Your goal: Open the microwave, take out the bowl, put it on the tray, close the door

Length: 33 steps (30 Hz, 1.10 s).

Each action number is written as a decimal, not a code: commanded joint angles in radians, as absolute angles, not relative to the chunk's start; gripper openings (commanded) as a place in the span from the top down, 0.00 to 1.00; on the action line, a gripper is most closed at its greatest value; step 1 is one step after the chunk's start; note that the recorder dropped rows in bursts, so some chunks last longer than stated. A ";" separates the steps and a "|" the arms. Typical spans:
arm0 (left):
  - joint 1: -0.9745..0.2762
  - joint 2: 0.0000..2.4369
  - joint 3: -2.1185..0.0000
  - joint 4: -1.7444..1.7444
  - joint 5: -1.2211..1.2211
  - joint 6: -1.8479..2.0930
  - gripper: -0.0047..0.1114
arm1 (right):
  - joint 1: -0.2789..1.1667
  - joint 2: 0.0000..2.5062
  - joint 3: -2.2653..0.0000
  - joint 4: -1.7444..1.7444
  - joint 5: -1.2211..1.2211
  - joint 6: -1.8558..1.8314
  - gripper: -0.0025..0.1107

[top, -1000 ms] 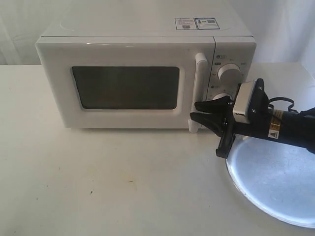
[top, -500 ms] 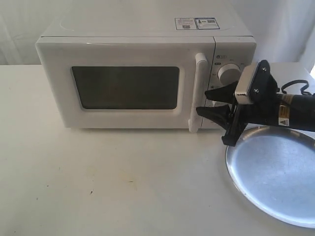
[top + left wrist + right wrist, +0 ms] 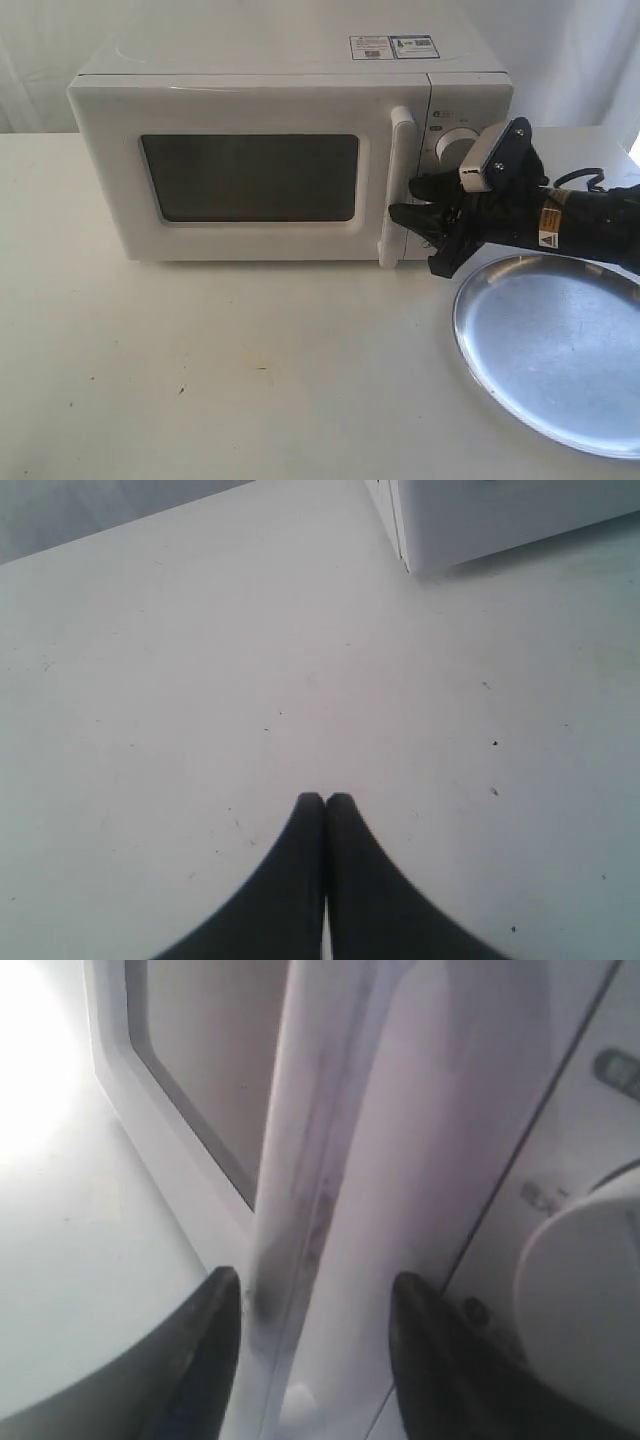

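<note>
White handle [image 3: 400, 140], long axis vertical, sits between the spread, unclamped fingers of right gripper [image 3: 402, 199]; door [image 3: 250, 110] shut, extending toward 9 o'clock; left gripper [image 3: 325, 802] pinched together, well apart.

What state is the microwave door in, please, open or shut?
Shut. The door lies flush with the control panel, no gap showing.

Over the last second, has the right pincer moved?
Yes. The right pincer has moved in a little toward the door handle, staying at about the same height.
</note>
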State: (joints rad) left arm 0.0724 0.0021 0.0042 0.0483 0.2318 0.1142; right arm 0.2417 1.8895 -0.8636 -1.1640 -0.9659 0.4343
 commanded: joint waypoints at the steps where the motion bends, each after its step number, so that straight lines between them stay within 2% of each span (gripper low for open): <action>1: 0.069 0.000 0.000 0.045 0.233 0.109 0.96 | 0.355 1.926 -0.956 -1.151 -0.942 0.381 0.66; 4: 0.069 0.000 0.000 0.045 0.233 0.109 0.96 | 0.374 1.926 -0.967 -1.156 -0.954 0.347 0.77; 6: 0.069 0.000 0.000 0.045 0.233 0.109 0.96 | 0.379 1.926 -0.966 -1.159 -0.968 0.344 0.82; 12: 0.069 0.000 0.000 0.045 0.233 0.109 0.96 | 0.379 1.926 -0.966 -1.300 -0.993 0.360 0.82; 17: 0.069 0.000 0.000 0.045 0.233 0.109 0.96 | 0.379 1.924 -0.966 -1.274 -1.010 0.360 0.79; 22: 0.069 0.000 0.000 0.045 0.233 0.109 0.96 | 0.379 1.924 -0.966 -1.193 -1.221 0.334 0.67; 24: 0.069 0.000 0.000 0.045 0.233 0.109 0.96 | 0.379 1.924 -0.966 -1.193 -1.221 0.342 0.63; 26: 0.069 0.000 0.000 0.045 0.233 0.109 0.96 | 0.383 1.924 -0.966 -1.201 -1.221 0.346 0.62; 28: 0.069 0.000 0.000 0.045 0.233 0.109 0.96 | 0.392 1.924 -0.966 -1.230 -1.221 0.346 0.66; 31: 0.069 0.000 0.000 0.045 0.233 0.109 0.96 | 0.439 1.924 -0.966 -1.271 -1.193 0.261 0.81; 33: 0.069 0.000 0.000 0.045 0.233 0.109 0.96 | 0.470 1.924 -0.966 -1.271 -1.194 0.232 0.87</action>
State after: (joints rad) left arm 0.0724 0.0021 0.0042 0.0483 0.2318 0.1142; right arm 0.3524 1.9186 -0.8963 -1.1280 -0.9366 0.3484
